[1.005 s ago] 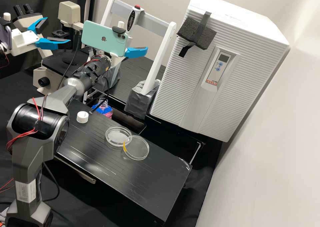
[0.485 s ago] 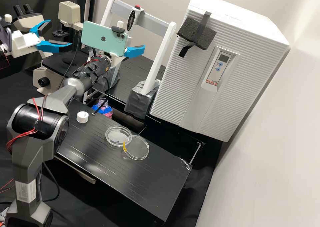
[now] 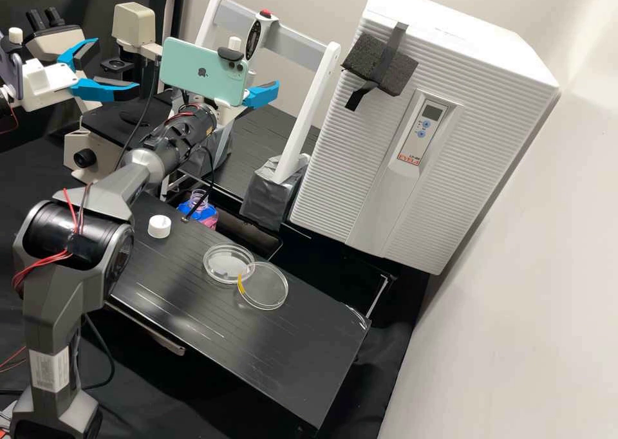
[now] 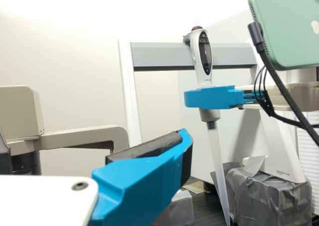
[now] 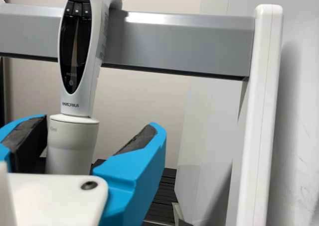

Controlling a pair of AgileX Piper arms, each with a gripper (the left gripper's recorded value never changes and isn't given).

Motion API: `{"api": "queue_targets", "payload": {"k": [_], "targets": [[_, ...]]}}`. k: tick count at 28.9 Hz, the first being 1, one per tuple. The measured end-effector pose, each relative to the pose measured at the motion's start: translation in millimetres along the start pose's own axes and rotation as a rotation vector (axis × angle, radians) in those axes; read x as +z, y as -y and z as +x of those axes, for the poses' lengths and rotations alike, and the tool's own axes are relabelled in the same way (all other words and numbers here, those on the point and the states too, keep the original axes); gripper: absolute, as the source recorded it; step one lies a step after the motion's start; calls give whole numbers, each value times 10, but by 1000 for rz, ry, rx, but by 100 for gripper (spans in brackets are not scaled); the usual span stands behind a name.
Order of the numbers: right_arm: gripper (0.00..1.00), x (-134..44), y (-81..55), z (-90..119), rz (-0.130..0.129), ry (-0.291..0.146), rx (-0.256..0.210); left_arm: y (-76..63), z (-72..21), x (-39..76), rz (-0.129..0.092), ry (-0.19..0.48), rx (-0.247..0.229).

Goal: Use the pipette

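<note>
The right gripper (image 5: 92,136) has crept up and in toward the stand (image 3: 309,104); it sits closed around the pipette (image 5: 79,52), low on the barrel. The pipette hangs from the grey crossbar (image 5: 174,44). The left gripper (image 3: 112,64) waits wide open by the microscope (image 3: 78,146). Grab step, I'd say: next, lift clear.

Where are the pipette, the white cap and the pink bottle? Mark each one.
pipette (image 5: 79,52): right wrist view, on its white handle.
white cap (image 3: 159,226): high view, on its top face.
pink bottle (image 3: 209,215): high view, on its pink side.
</note>
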Motion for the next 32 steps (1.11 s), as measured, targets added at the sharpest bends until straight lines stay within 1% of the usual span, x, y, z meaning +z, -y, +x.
{"api": "queue_targets", "payload": {"k": [3, 4, 5, 11, 22, 25, 28, 32], "targets": [[0, 1, 0, 0, 1, 1, 0, 3, -2, -1, 0, 0, -1], [0, 1, 0, 0, -5, 1, 0, 3, -2, -1, 0, 0, -1], [0, 1, 0, 0, -4, 2, 0, 3, -2, -1, 0, 0, -1], [0, 3, 0, 0, -16, 3, 0, 30, -19, -5, 0, -2, -11], [0, -4, 5, -1, -16, 1, -1, 49, -32, -8, -2, -3, -18], [0, -40, 20, -14, -6, -6, -6, 46, -31, -16, 0, -5, -17], [0, -59, 24, -22, -4, -11, -7, 47, -31, -14, -7, -1, -18], [0, -66, 29, -23, -4, -12, -8, 55, -40, -30, -1, -2, -21]]}}
